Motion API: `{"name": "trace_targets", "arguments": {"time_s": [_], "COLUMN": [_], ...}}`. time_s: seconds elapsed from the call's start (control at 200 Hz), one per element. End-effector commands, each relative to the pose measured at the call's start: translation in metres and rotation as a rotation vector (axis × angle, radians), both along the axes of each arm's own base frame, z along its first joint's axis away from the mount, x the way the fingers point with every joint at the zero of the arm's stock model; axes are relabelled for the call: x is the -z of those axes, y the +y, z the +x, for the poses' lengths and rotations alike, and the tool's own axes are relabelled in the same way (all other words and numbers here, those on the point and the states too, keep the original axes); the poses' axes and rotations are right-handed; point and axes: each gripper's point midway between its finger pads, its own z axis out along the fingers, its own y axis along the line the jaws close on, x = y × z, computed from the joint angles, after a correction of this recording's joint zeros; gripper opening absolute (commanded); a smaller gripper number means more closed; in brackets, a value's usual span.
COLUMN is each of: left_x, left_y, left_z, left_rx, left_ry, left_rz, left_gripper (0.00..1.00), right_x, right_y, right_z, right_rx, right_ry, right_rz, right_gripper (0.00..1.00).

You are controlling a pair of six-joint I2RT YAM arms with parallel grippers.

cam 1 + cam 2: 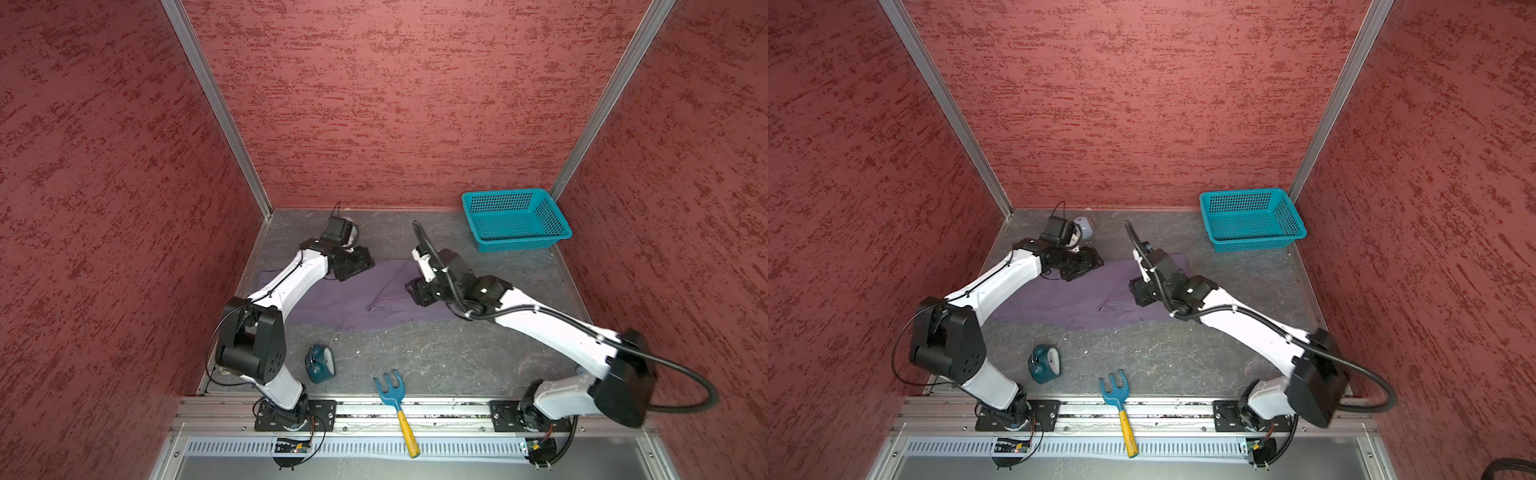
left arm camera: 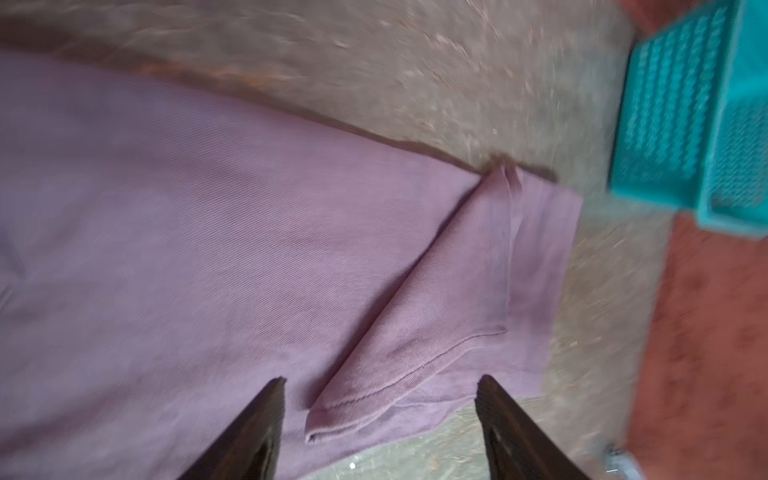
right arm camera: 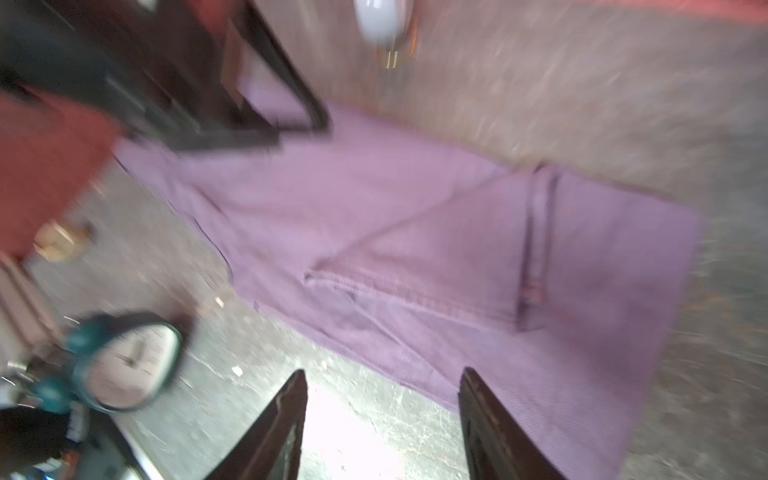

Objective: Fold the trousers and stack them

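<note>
Much bare table (image 1: pixel 436 357) borders the trousers (image 1: pixel 332 299) along their near edge.

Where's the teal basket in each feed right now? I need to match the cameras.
In a top view: the teal basket sits in the far right corner of the table.
In a top view: the same far right corner.
Left wrist: the basket, blurred, lies beyond the folded end of the trousers.
Right wrist: not in it.
Shared landmark: the purple trousers, seen in all four views.
</note>
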Motion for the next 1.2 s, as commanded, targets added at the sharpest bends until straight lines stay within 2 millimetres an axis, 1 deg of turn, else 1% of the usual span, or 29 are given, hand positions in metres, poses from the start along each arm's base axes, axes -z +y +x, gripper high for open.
{"name": "trace_targets", "arguments": {"time_s": [0.0,0.065,0.08,0.11,0.18,0.24,0.316,0.386,0.396,0.491,0.571,0.631,0.746,0.887,0.977,1.032,1.067,1.132,1.192], "left_x": [0.001,0.006,0.01,0.012,0.024,0.03,0.039,0.047,0.051,0.064,0.074,0.08,0.092,0.106,0.114,0.116,0.118,0.116,0.109], "left_y": [-0.037,-0.062,-0.068,-0.079,-0.1,-0.115,-0.132,-0.141,-0.141,-0.143,-0.142,-0.144,-0.145,-0.147,-0.15,-0.151,-0.152,-0.151,-0.153], "left_z": [0.003,0.002,0.001,-0.001,-0.003,-0.003,-0.003,0.0,0.0,0.005,0.009,0.011,0.011,0.009,0.007,0.006,0.007,0.009,0.012], "left_rx": [0.193,0.28,0.302,0.335,0.398,0.432,0.468,0.471,0.471,0.449,0.434,0.429,0.424,0.424,0.43,0.429,0.426,0.412,0.404], "left_ry": [-0.069,-0.084,-0.079,-0.082,-0.075,-0.076,-0.081,-0.069,-0.06,-0.014,0.01,0.02,0.043,0.076,0.095,0.106,0.114,0.122,0.105], "left_rz": [0.151,0.224,0.241,0.276,0.363,0.427,0.49,0.537,0.544,0.587,0.621,0.632,0.643,0.64,0.623,0.604,0.589,0.56,0.543], "left_gripper": [0.77,0.78,0.79,0.79,0.79,0.79,0.8,0.8,0.8,0.81,0.82,0.83,0.84,0.84,0.76,0.63,0.58,0.58,0.63], "right_x": [0.002,0.007,0.008,0.011,0.023,0.036,0.054,0.071,0.073,0.087,0.09,0.091,0.093,0.101,0.108,0.111,0.112,0.114,0.114], "right_y": [-0.056,-0.085,-0.093,-0.105,-0.13,-0.147,-0.16,-0.163,-0.163,-0.16,-0.159,-0.16,-0.163,-0.165,-0.166,-0.165,-0.165,-0.164,-0.164], "right_z": [0.019,0.021,0.023,0.023,0.023,0.022,0.02,0.019,0.018,0.017,0.017,0.016,0.015,0.012,0.01,0.01,0.009,0.008,0.008], "right_rx": [0.216,0.297,0.32,0.354,0.433,0.492,0.532,0.536,0.536,0.517,0.508,0.508,0.506,0.508,0.509,0.507,0.505,0.502,0.502], "right_ry": [0.013,0.053,0.058,0.075,0.121,0.17,0.239,0.299,0.307,0.351,0.357,0.353,0.35,0.363,0.379,0.387,0.393,0.401,0.402], "right_rz": [0.099,0.177,0.192,0.217,0.257,0.276,0.307,0.339,0.342,0.366,0.376,0.375,0.359,0.344,0.342,0.343,0.346,0.348,0.351], "right_gripper": [0.58,0.57,0.57,0.57,0.54,0.47,0.29,0.15,0.14,0.1,0.1,0.12,0.14,0.14,0.14,0.14,0.14,0.14,0.14]}}
